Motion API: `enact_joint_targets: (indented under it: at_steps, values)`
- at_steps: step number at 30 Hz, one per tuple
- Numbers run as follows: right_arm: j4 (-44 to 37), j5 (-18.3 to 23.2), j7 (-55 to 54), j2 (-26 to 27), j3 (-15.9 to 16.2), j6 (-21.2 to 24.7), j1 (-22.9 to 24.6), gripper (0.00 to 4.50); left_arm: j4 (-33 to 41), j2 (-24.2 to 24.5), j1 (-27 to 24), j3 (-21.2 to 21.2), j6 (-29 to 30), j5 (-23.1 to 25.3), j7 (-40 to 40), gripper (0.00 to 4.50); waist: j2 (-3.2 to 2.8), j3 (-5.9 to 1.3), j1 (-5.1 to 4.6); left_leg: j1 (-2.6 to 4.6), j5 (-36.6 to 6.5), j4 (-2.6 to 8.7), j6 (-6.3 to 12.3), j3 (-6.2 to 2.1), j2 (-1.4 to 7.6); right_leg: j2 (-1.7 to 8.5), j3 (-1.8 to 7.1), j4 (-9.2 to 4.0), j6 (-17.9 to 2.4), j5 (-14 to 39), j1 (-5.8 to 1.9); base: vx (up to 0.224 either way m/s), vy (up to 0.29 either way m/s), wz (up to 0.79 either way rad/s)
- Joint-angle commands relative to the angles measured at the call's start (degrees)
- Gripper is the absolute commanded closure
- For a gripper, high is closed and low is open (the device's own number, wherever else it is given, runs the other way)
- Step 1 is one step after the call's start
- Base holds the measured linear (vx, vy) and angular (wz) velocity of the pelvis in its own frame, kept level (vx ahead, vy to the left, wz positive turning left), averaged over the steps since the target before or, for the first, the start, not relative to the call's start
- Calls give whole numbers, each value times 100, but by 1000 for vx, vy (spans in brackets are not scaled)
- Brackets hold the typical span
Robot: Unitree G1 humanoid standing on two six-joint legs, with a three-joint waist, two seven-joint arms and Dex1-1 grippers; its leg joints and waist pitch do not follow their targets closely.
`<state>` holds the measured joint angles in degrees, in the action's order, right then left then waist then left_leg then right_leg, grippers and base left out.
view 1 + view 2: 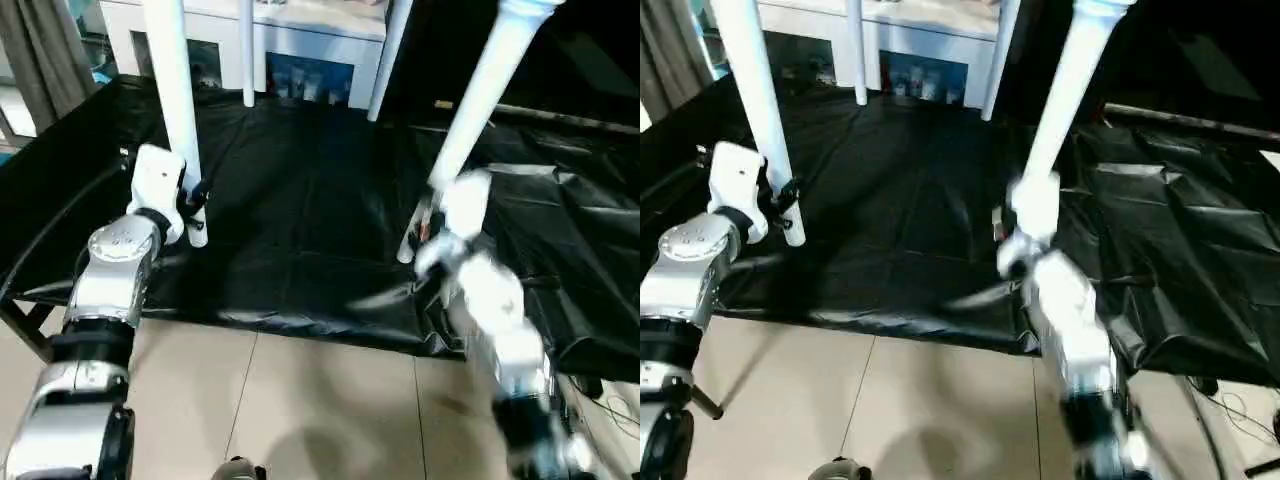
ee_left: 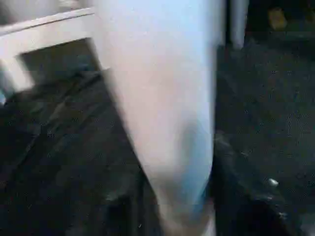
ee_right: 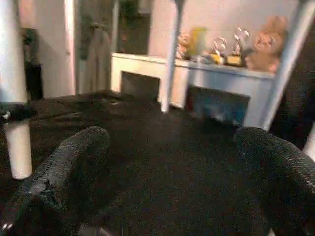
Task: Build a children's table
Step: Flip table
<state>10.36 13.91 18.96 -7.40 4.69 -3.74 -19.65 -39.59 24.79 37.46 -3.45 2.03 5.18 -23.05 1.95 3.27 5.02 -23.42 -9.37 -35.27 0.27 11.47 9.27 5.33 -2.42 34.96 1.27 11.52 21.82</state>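
Note:
The white children's table stands on a black cloth with its top out of view above. Four round legs come down into the picture: left front leg (image 1: pixel 178 110), right front leg (image 1: pixel 480 90), and two back legs (image 1: pixel 247 50) (image 1: pixel 388 50). My left gripper (image 1: pixel 195 205) is shut on the left front leg near its lower end; that leg (image 2: pixel 162 108) looms close in the left wrist view. My right gripper (image 3: pixel 172 137) is open with nothing between its black fingers (image 3: pixel 74 157). It sits beside the lower end of the right front leg (image 1: pixel 1055 110).
A black cloth (image 1: pixel 300 200) covers the work table under the children's table, crumpled at the right (image 1: pixel 560 230). Behind stands a white cabinet with glass doors (image 1: pixel 310 70) with toys (image 3: pixel 266 46) on top. Beige floor tiles (image 1: pixel 320 400) lie in front, with cables (image 1: pixel 610 400) at the right.

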Motion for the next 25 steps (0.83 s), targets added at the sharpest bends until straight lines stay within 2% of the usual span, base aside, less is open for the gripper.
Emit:
enact_joint_targets:
  at_steps: [1, 3, 4, 5, 7, 8, 9, 10, 11, 12, 13, 14, 16, 18, 19, 20, 21, 22, 23, 24, 25]
  values:
    - [-282, -45, -142, -65, -251, 113, -16, 0, -243, -61, -106, 345, 34, 253, -262, 179, -194, -364, -98, 344, -3756, 715, -1087, -393, 388, 329, 166, -446, -601, 2093, 66, 0, 0, 0]
    - [-417, -49, -187, -106, -284, 258, 40, 0, -252, -39, -130, 319, -67, 210, -273, 174, -211, -334, -93, 417, -3977, 692, -1048, -367, 376, 336, 193, -497, -641, 2355, 161, 0, 0, 0]
    - [-444, -45, -197, -112, -286, 287, 50, 0, -258, -37, -131, 315, -83, 201, -277, 170, -211, -334, -93, 417, -3977, 692, -1048, -367, 376, 336, 193, -497, -641, 2355, 161, 0, 0, 0]
    - [-556, 6, -202, -158, -298, 418, 132, 0, -202, -16, -187, 268, -123, 143, -286, 161, -181, -330, -97, 402, -3945, 670, -992, -374, 365, 371, 201, -525, -626, 2571, 138, 0, 0, 0]
    - [-788, 142, -192, -244, -330, 637, 357, 0, 13, 40, -374, 122, -185, 14, -246, 148, -200, -330, -72, 373, -3840, 689, -958, -389, 382, 383, 207, -525, -627, 2515, 104, 0, 0, 0]
    - [-884, 158, -181, -263, -334, 734, 440, 0, 39, 67, -430, 96, -247, -30, -239, 131, -205, -332, -91, 357, -3832, 699, -951, -387, 375, 368, 198, -516, -633, 2429, 104, 0, 0, 0]
    - [-957, 164, -154, -289, -333, 794, 520, 0, 119, 79, -512, 51, -280, -85, -216, 131, -188, -348, -92, 358, -3783, 686, -920, -384, 370, 376, 199, -518, -652, 2393, 100, 0, 0, 0]
    - [-1041, 84, -194, -371, -360, 961, 722, 0, 512, -19, -873, -212, -561, -376, -180, 125, -158, -344, -88, 307, -3623, 693, -859, -391, 385, 403, 203, -507, -700, 2290, 53, 0, 0, 0]
    - [-1041, 84, -194, -371, -360, 961, 722, 0, 512, -19, -873, -212, -561, -376, -180, 125, -158, -344, -88, 307, -3623, 693, -859, -391, 385, 403, 203, -507, -700, 2290, 53, 0, 0, 0]
    - [-1072, 78, -230, -372, -387, 1055, 811, 0, 686, -78, -1057, -334, -711, -478, -124, 104, -155, -345, -86, 287, -3457, 706, -814, -373, 395, 387, 202, -483, -742, 2140, 52, 0, 0, 0]
    - [-1083, 42, -285, -361, -421, 1101, 938, 0, 1010, -243, -1425, -564, -965, -765, -126, 104, -148, -341, -100, 288, -3395, 694, -765, -346, 389, 379, 210, -501, -784, 2066, 67, 0, 0, 0]
    - [-1106, -9, -294, -373, -395, 1125, 1012, 0, 1224, -339, -1637, -662, -1058, -906, -124, 104, -101, -346, -102, 286, -3348, 682, -743, -333, 390, 383, 213, -495, -806, 2032, 64, 0, 0, 0]
    - [-1167, -40, -337, -384, -365, 1260, 1092, 0, 1558, -486, -1891, -743, -1101, -1127, -163, 104, -120, -352, -98, 302, -3170, 663, -673, -310, 397, 380, 231, -485, -856, 1895, 69, 0, 0, 0]
    - [-1276, -60, -375, -441, -277, 1593, 1278, 0, 2563, -877, -2437, -733, -869, -1685, -315, 104, -116, -335, -98, 274, -2982, 675, -602, -287, 415, 363, 236, -470, -912, 1691, 41, 0, 0, 0]
    - [-1280, -90, -384, -456, -262, 1593, 1337, 0, 2816, -955, -2570, -651, -730, -1718, -280, 104, -118, -335, -85, 293, -2983, 680, -612, -272, 431, 349, 240, -469, -919, 1627, 56, 0, 0, 0]
    - [-1292, -138, -430, -449, -288, 1527, 1448, 0, 3251, -1118, -2809, -434, -661, -1589, -38, 104, -110, -314, -80, 332, -3094, 658, -599, -239, 419, 321, 253, -509, -880, 1692, 115, 0, 0, 0]
    - [-1315, -131, -462, -429, -319, 1530, 1487, 0, 3369, -1185, -2882, -364, -701, -1466, 121, 104, -97, -318, -69, 335, -3116, 643, -591, -240, 411, 329, 260, -527, -842, 1734, 106, 0, 0, 0]
    - [-1366, -80, -513, -383, -383, 1570, 1545, 0, 3514, -1293, -2974, -275, -779, -1255, 381, 104, -108, -316, -50, 321, -3075, 648, -569, -234, 398, 311, 267, -535, -744, 1796, 95, 0, 0, 0]
    - [-1397, -55, -534, -362, -409, 1591, 1572, 0, 3569, -1337, -3007, -243, -793, -1178, 474, 104, -90, -315, -39, 292, -2978, 656, -549, -248, 395, 313, 265, -529, -655, 1802, 61, 0, 0, 0]
    - [-1450, -52, -566, -339, -430, 1594, 1620, 0, 3650, -1391, -3054, -199, -759, -1096, 560, 104, -90, -315, -39, 292, -2978, 656, -549, -248, 395, 313, 265, -529, -655, 1802, 61, 0, 0, 0]
    - [-1542, -83, -618, -313, -444, 1565, 1716, 0, 3757, -1480, -3098, -100, -715, -930, 683, 104, -86, -318, -56, 263, -2856, 669, -554, -263, 390, 300, 253, -522, -533, 1849, 36, 0, 0, 0]
